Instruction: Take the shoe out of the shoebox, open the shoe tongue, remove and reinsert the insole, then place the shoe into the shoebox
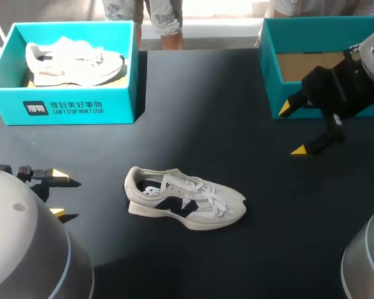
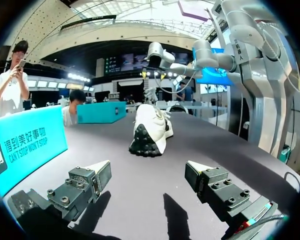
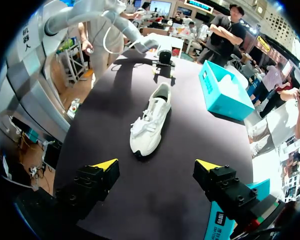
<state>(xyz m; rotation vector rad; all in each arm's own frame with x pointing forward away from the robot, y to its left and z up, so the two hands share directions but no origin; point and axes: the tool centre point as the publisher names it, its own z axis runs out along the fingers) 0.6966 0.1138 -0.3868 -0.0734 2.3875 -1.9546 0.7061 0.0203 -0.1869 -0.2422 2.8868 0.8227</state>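
A white shoe (image 1: 186, 202) with a dark mark on its side stands on its sole near the middle of the dark table (image 1: 193, 106), outside both boxes. In the head view its toe points toward the right arm's side and its heel toward the left arm's side. The laces lie loose over the tongue.

There are 2 open teal boxes at the far side of the table. The left box (image 1: 68, 109) holds 1 pale shoe (image 1: 75, 62) standing on its sole. The right box (image 1: 271, 68) shows a brown cardboard floor.

The left gripper (image 1: 59, 194) hangs low over the table's near left part, well apart from the shoe, with its 2 yellow-tipped fingers spread wide and nothing between them. In the left wrist view this gripper (image 2: 147, 170) faces the shoe (image 2: 150, 132), which is ahead of it with the heel end and dark tread turned toward it. The left box (image 2: 25, 145) stands beside the gripper.

The right gripper (image 1: 293, 129) hangs at the near wall of the right box, 1 tip in front of that wall and the other over the table. Its fingers are also spread apart and hold nothing. In the right wrist view the gripper (image 3: 156, 166) looks along the table at the shoe (image 3: 150, 120), toe nearest, with the left box (image 3: 227, 90) off to 1 side and the left gripper (image 3: 165, 62) beyond the heel.
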